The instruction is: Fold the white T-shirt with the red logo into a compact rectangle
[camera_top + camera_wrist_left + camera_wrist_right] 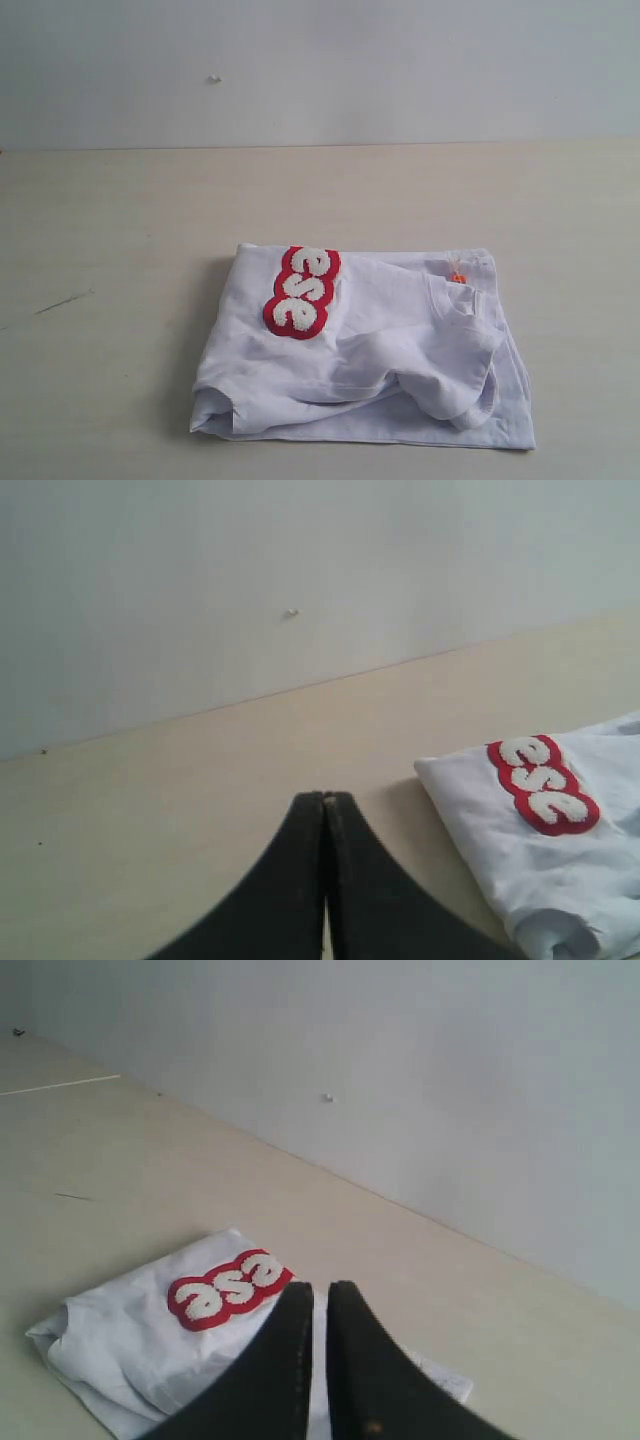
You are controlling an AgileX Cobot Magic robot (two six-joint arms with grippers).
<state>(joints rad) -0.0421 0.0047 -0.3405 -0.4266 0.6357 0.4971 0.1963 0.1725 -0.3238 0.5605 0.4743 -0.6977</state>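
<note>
The white T-shirt (370,350) lies folded into a rough rectangle on the table, its near edge bunched and rumpled. The red logo (302,291) shows only the letters "ese" on the top layer. A small orange tag (457,275) sits at the collar, far right. Neither gripper appears in the exterior view. My left gripper (325,798) is shut and empty, above bare table, apart from the T-shirt (560,870) and its logo (545,783). My right gripper (319,1288) hangs above the T-shirt (130,1350), near the logo (228,1287), with only a thin slit between its jaws and nothing held.
The pale wooden table (120,250) stretches around the shirt on all sides, with a dark scratch (65,300) at the left. A plain grey-white wall (320,70) bounds the far edge.
</note>
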